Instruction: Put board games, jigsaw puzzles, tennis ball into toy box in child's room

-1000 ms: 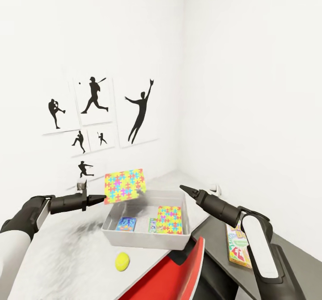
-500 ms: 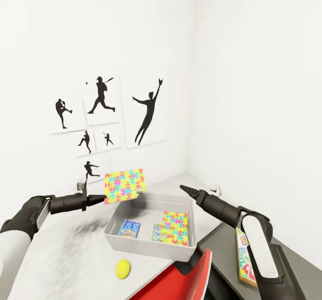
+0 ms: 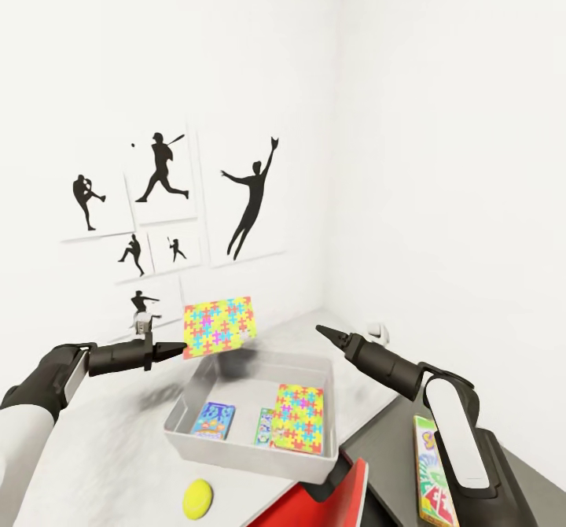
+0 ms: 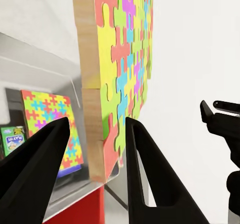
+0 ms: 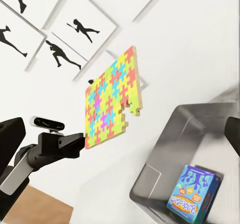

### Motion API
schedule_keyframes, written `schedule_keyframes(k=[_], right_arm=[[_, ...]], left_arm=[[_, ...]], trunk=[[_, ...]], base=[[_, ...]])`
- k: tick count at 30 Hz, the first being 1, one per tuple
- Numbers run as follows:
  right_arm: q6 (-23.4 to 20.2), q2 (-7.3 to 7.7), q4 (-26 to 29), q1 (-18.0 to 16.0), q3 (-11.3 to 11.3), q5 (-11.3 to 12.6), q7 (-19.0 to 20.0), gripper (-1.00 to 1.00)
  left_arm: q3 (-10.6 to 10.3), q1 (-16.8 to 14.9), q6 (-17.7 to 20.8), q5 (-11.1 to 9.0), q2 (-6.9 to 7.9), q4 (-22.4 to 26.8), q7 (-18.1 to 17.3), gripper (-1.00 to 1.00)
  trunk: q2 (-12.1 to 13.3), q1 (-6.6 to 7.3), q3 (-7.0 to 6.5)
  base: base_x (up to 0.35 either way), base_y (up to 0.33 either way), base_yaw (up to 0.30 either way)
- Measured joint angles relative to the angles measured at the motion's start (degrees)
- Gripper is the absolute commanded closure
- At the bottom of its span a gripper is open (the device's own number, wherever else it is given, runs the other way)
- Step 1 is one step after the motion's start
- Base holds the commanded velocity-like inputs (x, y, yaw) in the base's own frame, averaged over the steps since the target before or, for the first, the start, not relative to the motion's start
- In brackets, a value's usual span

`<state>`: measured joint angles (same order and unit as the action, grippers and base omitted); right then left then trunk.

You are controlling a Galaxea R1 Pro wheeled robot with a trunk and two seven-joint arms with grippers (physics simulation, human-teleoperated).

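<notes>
Above the light grey table (image 3: 118, 448), the left gripper (image 3: 179, 348) pinches the edge of a thin, stiff, seemingly light jigsaw puzzle (image 3: 218, 326), upright just beyond its fingertips, with the toy box (image 3: 236, 448) below and ahead.

Your counter (image 3: 102, 440) runs along the wall in a light grey top and meets a dark grey corner section (image 3: 385, 456) at your right. On the light top sits the toy box (image 3: 236, 447), open and upright. The tennis ball (image 3: 196, 497) lies on the same top, just beside the box's near wall. A green-edged board game (image 3: 434, 472) lies flat on the dark section.
</notes>
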<state>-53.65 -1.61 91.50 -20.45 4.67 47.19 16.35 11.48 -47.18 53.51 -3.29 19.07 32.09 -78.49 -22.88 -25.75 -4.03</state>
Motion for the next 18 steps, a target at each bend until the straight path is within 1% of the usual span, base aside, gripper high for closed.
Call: schedule_keyframes(k=[6, 18], right_arm=[[0.00, 0.00, 0.00, 0.00, 0.00, -0.01, 0.00, -1.00], [0.07, 0.00, -0.12, 0.00, 0.00, -0.07, 0.00, -1.00]], left_arm=[[0.00, 0.00, 0.00, 0.01, 0.00, 0.00, 0.00, 1.00], [0.01, 0.00, 0.00, -0.03, -0.09, 0.01, -0.01, 1.00]], trunk=[[0.01, 0.00, 0.00], [0.00, -0.01, 0.00]], base=[[0.103, -0.159, 0.000], [0.006, -0.010, 0.000]])
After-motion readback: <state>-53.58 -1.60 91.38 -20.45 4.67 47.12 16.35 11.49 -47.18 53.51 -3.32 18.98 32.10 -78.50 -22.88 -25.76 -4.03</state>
